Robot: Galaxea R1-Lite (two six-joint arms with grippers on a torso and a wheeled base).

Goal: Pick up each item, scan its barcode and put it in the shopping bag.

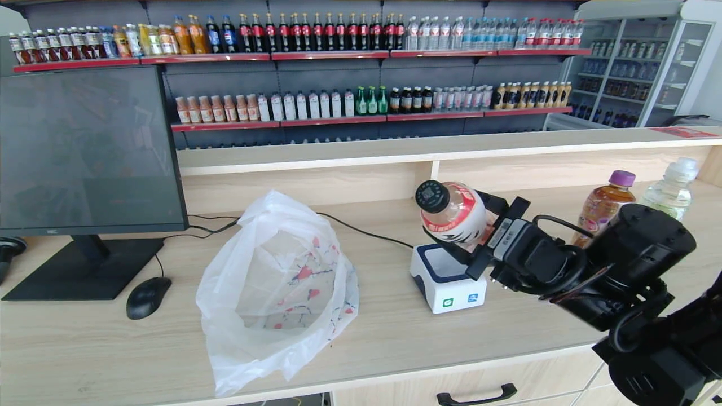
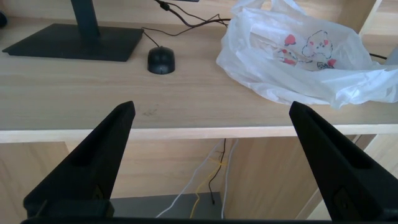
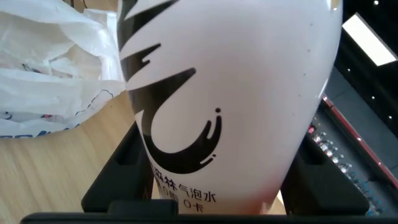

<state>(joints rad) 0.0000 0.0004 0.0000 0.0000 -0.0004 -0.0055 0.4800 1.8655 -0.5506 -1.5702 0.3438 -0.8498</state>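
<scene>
- To your left, a dark monitor [image 1: 90,146] stands on the desk [image 1: 84,349].
- A black mouse [image 1: 148,297] lies just beside the monitor's base.
- A black cable [image 1: 361,228] crosses the desk.
- Behind it, red-edged shelves [image 1: 338,118] carry rows of bottled drinks, and a glass-door cooler [image 1: 632,67] stands at far right.
- A black drawer handle [image 1: 476,395] sits under the desk's front edge.

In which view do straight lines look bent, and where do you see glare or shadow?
Head view: the shelves bow slightly toward the picture's edges, a wide-lens bend; the dark monitor carries a faint reflection. Right wrist view: the bottle is evenly bright, no hard glare. Left wrist view: shade lies under the counter.
</scene>
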